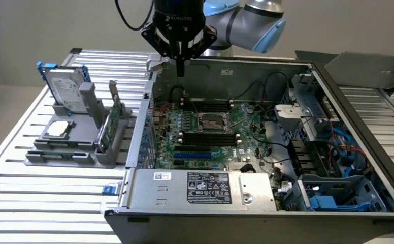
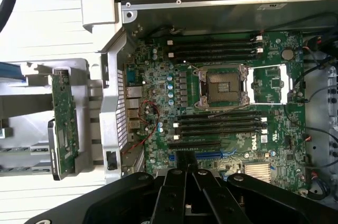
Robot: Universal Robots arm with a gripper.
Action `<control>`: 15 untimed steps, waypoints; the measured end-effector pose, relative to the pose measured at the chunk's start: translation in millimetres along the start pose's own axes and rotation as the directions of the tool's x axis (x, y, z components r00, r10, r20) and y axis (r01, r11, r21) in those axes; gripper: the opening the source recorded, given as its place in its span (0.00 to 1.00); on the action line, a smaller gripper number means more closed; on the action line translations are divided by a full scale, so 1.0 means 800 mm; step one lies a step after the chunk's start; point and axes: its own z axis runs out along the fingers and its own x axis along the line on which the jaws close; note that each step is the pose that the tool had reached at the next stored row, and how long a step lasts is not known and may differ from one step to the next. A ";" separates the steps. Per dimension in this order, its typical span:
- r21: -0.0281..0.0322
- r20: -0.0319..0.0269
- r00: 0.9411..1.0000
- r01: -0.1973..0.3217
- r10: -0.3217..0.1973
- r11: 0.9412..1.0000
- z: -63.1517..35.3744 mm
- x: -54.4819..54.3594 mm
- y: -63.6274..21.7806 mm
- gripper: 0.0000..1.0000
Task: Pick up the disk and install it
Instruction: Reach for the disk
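Observation:
The disk (image 1: 67,87) stands upright in a grey holder (image 1: 81,152) on the slatted table, at the exterior view's left; it is silver-grey with a white label and blue rails. My gripper (image 1: 181,70) hangs over the back left corner of the open computer case (image 1: 183,190), well apart from the disk. Its fingers are shut together and hold nothing. In the wrist view the shut gripper (image 2: 186,167) points down at the motherboard (image 2: 222,129).
The holder also carries a small square chip (image 1: 59,128) and a thin green card (image 1: 110,124) (image 2: 64,123). Inside the case are the CPU socket (image 2: 222,86), cables and a blue drive cage (image 1: 326,201) at the front right. An open laptop stands at the back right.

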 end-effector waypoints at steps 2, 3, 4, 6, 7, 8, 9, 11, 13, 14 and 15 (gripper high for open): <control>0.000 0.000 1.000 0.000 0.000 1.000 0.000 0.000 0.000 0.11; 0.000 0.000 1.000 0.000 0.000 1.000 0.000 0.000 0.000 0.11; 0.000 0.000 1.000 0.000 0.000 1.000 0.000 0.000 0.000 0.11; 0.000 0.000 1.000 0.000 0.000 1.000 0.000 0.000 0.000 0.11; 0.000 0.000 1.000 0.000 0.000 1.000 0.000 0.000 0.000 0.11; 0.000 0.000 1.000 0.000 0.000 1.000 0.000 0.000 0.000 0.11; 0.000 0.000 1.000 0.000 0.000 1.000 0.000 0.000 0.000 0.11; 0.000 0.000 1.000 0.000 0.000 1.000 0.000 0.000 0.000 0.11; 0.000 0.000 1.000 0.000 0.000 1.000 0.000 0.000 0.000 0.11; 0.000 0.000 1.000 0.000 0.000 1.000 0.000 0.000 0.000 0.11; 0.000 0.000 1.000 0.000 0.000 1.000 0.000 0.000 0.000 0.11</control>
